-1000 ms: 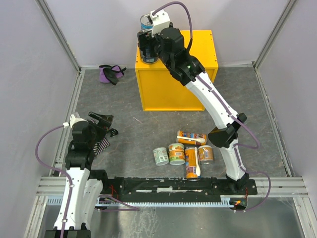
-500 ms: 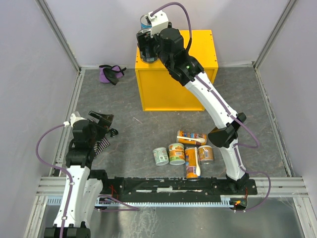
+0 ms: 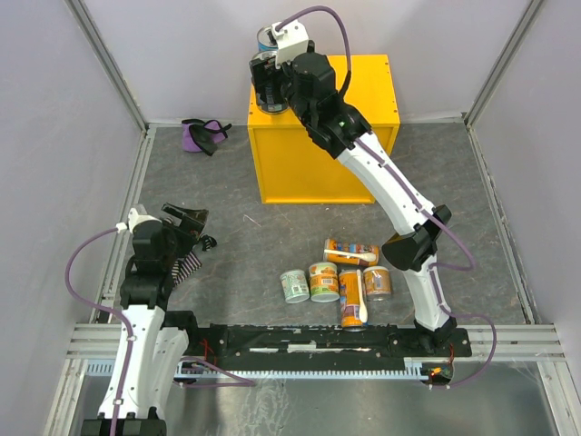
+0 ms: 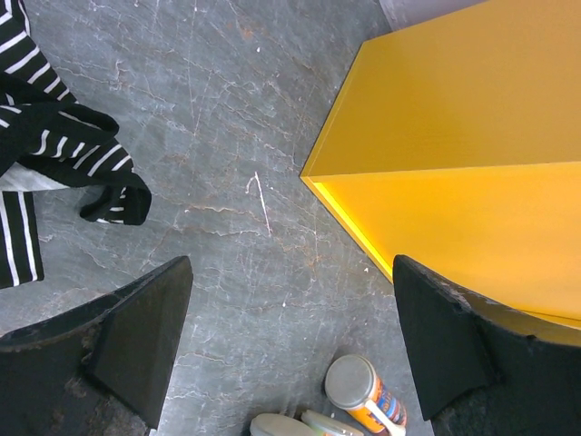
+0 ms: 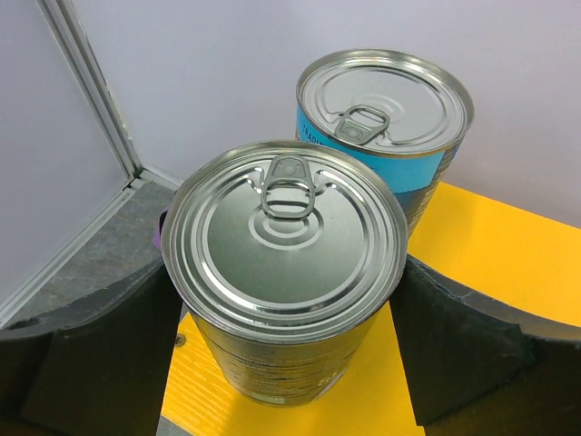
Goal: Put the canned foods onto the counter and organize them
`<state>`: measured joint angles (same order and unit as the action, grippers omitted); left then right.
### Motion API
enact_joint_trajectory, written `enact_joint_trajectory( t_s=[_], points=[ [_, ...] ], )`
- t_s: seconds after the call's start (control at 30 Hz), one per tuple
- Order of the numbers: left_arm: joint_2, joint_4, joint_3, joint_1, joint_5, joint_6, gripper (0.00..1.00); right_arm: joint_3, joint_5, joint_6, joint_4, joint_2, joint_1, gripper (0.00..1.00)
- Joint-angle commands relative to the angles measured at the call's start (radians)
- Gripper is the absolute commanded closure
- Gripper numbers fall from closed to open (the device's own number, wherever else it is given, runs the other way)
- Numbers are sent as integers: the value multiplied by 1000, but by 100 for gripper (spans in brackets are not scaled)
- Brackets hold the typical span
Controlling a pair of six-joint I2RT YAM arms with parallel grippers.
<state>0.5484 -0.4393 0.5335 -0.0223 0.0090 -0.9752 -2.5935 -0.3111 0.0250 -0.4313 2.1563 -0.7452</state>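
Observation:
My right gripper [image 3: 267,91] is shut on a silver-topped can [image 5: 286,236] with a dark label. It holds the can upright at the front left corner of the yellow counter [image 3: 363,91], base at or just above the top. A blue-labelled can [image 5: 386,118] stands right behind it, also seen in the top view [image 3: 269,38]. Several cans lie grouped on the floor: a pale-green one [image 3: 294,285], a short orange one [image 3: 324,281], tall orange ones with spoons [image 3: 352,298]. My left gripper [image 3: 186,222] is open and empty above the floor, far left of them.
A striped cloth [image 3: 186,263] lies under the left arm and shows in the left wrist view [image 4: 45,163]. A purple cloth bundle [image 3: 201,134] sits at the back left corner. The enclosure walls stand close behind the counter [image 5: 508,254].
My right gripper and its can have shifted slightly toward the back of the counter. The left arm and the floor cans have not moved.

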Motion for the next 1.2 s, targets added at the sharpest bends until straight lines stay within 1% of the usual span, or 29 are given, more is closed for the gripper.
enact_joint_trajectory(
  t_s=[0.0,0.17,0.77,0.87,1.03,1.17],
  points=[
    [-17,30,-2,-5,12,3,4,34,-24,-10,100,-72,10,89],
    [-23,26,-6,-5,14,3,4,77,-44,-8,120,-98,10,89],
    [-35,24,-19,-5,23,5,4,87,-42,17,87,-112,9,89],
    [-36,24,-20,-5,28,5,4,90,-47,19,79,-113,10,87],
    [-36,26,-23,-5,33,8,4,91,-58,16,73,-118,10,78],
    [-32,31,-25,-5,36,8,4,79,-64,16,57,-115,9,77]
  ],
)
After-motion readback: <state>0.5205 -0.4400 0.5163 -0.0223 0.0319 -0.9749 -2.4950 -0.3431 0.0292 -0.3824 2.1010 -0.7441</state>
